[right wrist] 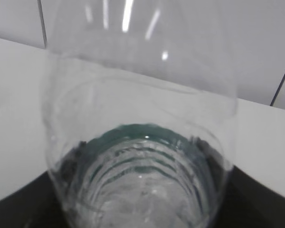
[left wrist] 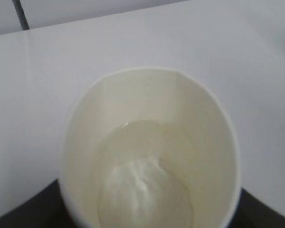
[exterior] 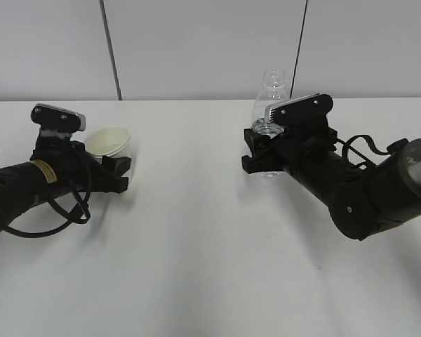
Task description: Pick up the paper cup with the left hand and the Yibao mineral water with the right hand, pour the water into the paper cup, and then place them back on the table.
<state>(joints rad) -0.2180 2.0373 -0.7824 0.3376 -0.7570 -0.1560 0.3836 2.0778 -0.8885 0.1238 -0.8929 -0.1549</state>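
The paper cup (exterior: pixel 109 142) sits low at the table (exterior: pixel 196 246), leaning a little, between the fingers of my left gripper (exterior: pixel 118 172). In the left wrist view the cup (left wrist: pixel 147 123) fills the frame, its rim pressed slightly out of round, with clear water (left wrist: pixel 142 190) in its bottom; black fingers (left wrist: pixel 19 216) show at both lower corners. The capless Yibao bottle (exterior: pixel 272 95) stands upright, its lower part inside my right gripper (exterior: pixel 251 151). In the right wrist view the bottle (right wrist: pixel 142 95) is close up, with a greenish ring (right wrist: pixel 133 133) and a little water low down; dark fingers (right wrist: pixel 263 199) flank it.
A grey panelled wall (exterior: pixel 210 42) with dark seams rises behind the table's far edge. Black cables loop from the left arm (exterior: pixel 56 210) onto the tabletop. Bare white tabletop lies between the two arms and toward the front.
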